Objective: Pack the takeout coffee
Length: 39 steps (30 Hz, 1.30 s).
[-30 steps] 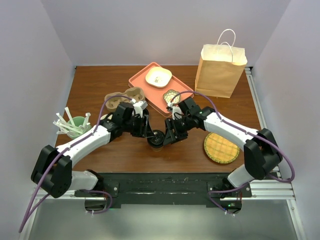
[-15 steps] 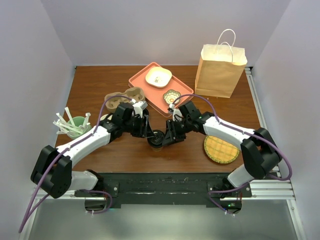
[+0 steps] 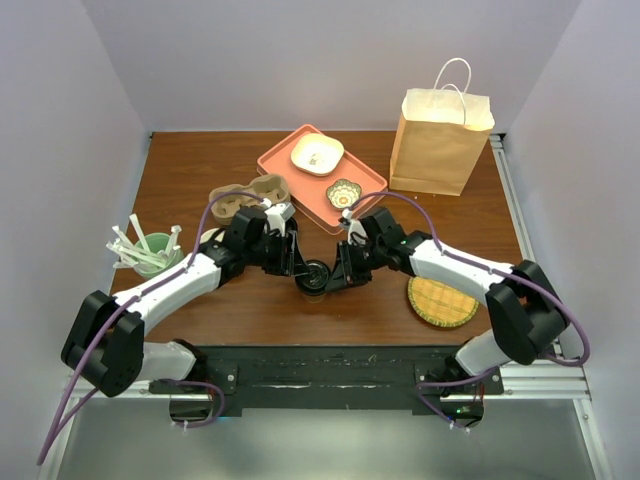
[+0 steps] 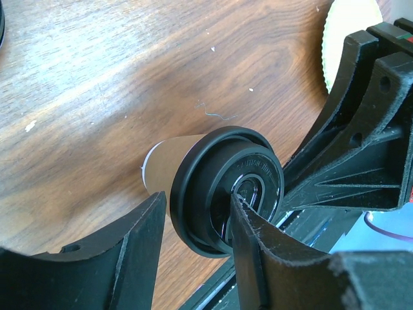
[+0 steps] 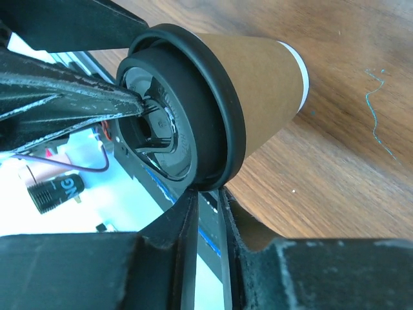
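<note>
Right hand (image 3: 340, 274) has edged down and left over the last second, closing in on the coffee (image 3: 314, 277) and uncovering the small dish (image 3: 343, 191) above it. Its fingers are drawn almost together, tips at the lid's rim; whether they nip it I cannot tell. Left hand (image 3: 297, 262) has not shifted, and grips the lid's opposite edge, one finger in the recess and one outside. The coffee stands upright on the counter (image 3: 380, 312) at lower centre, between both hands. The bag (image 3: 440, 140) is well apart at upper right. Packing has hardly begun: this looks like seating or steadying the lid, with the lift not yet made.
</note>
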### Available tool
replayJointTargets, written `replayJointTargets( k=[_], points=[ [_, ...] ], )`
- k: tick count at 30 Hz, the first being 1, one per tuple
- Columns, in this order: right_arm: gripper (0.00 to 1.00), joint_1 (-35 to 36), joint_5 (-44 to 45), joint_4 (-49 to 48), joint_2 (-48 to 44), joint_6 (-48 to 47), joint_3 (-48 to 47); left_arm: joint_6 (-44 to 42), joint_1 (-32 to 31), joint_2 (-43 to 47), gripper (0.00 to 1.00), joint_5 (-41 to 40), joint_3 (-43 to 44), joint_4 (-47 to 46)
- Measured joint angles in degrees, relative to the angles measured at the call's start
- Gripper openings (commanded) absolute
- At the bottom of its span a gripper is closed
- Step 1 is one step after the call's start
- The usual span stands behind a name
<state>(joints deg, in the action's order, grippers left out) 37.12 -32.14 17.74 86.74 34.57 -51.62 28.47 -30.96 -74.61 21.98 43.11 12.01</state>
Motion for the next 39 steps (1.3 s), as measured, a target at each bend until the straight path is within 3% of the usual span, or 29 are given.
replayJointTargets(
  k=[8, 11, 16, 20, 24, 39],
  points=[
    [0.17, 0.0, 1.09, -8.13, -3.54, 3.48, 6.34, 0.92, -0.04, -0.15, 0.47, 0.09, -0.7, -1.2],
    [0.25, 0.0, 1.14, -8.92, -3.67, 4.04, 6.64, 0.92, -0.04, -0.17, 0.47, 0.09, -0.7, -1.31],
    [0.34, 0.09, 5.05, -2.19, -5.35, 3.58, 3.63, 0.74, -0.2, -0.44, 0.48, 0.09, -0.48, -1.7],
    [0.35, -0.44, 8.68, 5.77, -8.33, 2.82, -1.79, 0.22, -0.24, -0.76, 0.48, 0.28, -0.24, -1.81],
    [0.35, -1.55, 9.16, 6.93, -9.07, 1.25, -7.32, -0.63, -0.24, -0.9, 0.49, 0.72, -0.24, -2.27],
    [0.37, -6.99, 4.31, 6.08, 5.38, -4.39, -10.49, -2.78, -0.2, -1.46, 0.49, 2.12, -0.35, -3.72]
  ],
)
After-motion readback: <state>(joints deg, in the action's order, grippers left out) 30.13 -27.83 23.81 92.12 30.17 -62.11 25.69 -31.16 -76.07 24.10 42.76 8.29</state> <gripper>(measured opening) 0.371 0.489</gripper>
